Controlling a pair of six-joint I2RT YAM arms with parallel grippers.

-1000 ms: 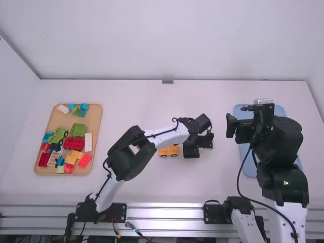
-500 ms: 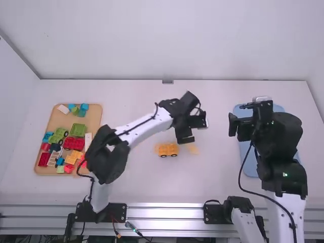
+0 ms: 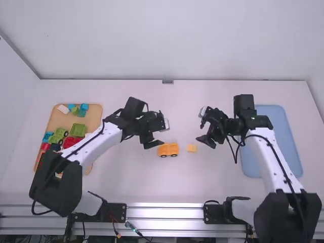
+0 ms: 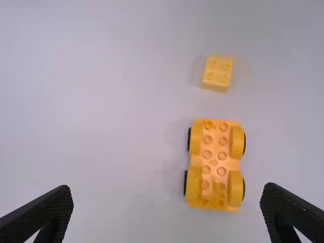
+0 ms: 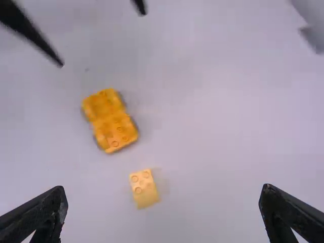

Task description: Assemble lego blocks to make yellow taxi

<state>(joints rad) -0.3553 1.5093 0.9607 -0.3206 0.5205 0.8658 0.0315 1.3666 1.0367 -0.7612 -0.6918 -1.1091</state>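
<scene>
Blocks in several colours crowd a tan tray at the left of the tabletop, partly hidden by the left arm. Farther right, the left end effector, released and spread wide, hangs near the yellow wheeled base, studs up. A small yellow block lies just right of that. The right end effector, likewise released, hovers near the block. A blue tray lies at right.

Left end effector and right end effector, fingers wide apart
</scene>
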